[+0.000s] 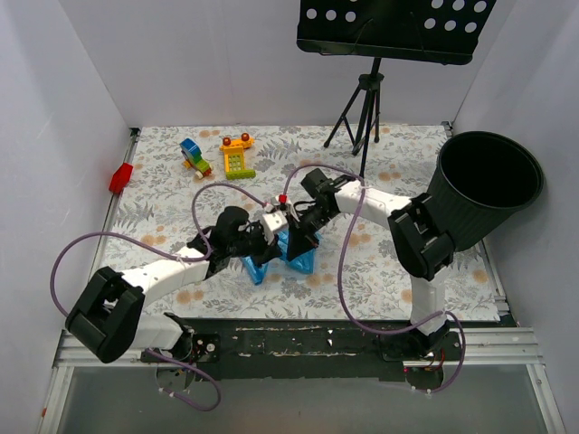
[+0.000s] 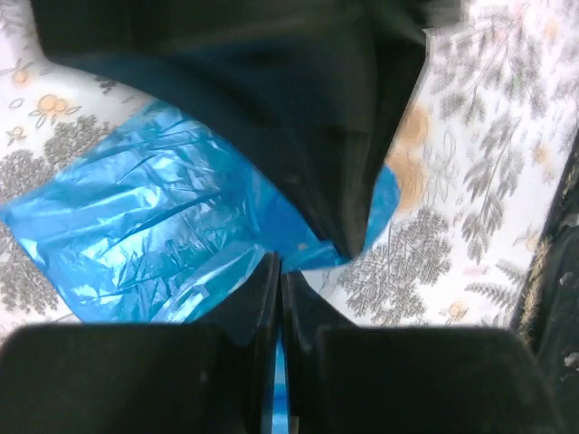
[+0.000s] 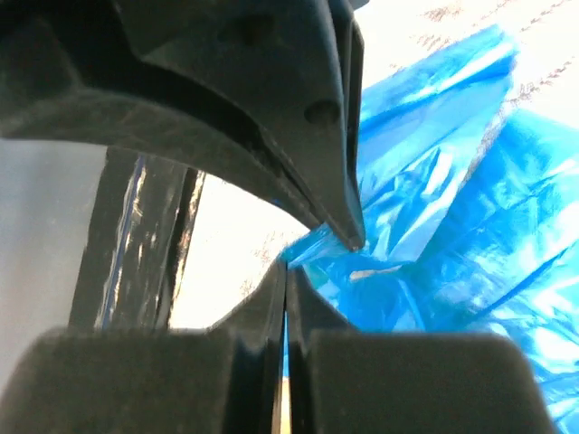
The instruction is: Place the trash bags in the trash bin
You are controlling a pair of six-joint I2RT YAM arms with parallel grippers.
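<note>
A crinkly bright-blue trash bag (image 1: pixel 301 256) lies on the flowered cloth in the middle of the table, and both grippers meet over it. My left gripper (image 1: pixel 268 244) is shut on an edge of the bag (image 2: pixel 154 217); in the left wrist view a strip of blue film shows between the closed fingers (image 2: pixel 258 298). My right gripper (image 1: pixel 297 237) is also shut, pinching the same bag (image 3: pixel 452 235) at its near edge, tip to tip with the left one. The black trash bin (image 1: pixel 484 185) stands tilted at the table's right edge, well apart from both grippers.
A black perforated music stand (image 1: pixel 389 32) on a tripod (image 1: pixel 362 108) rises at the back. Multicoloured toy blocks (image 1: pixel 194 155) and a yellow toy (image 1: pixel 237 155) lie at the back left. A red item (image 1: pixel 120 177) sits by the left wall. White walls enclose three sides.
</note>
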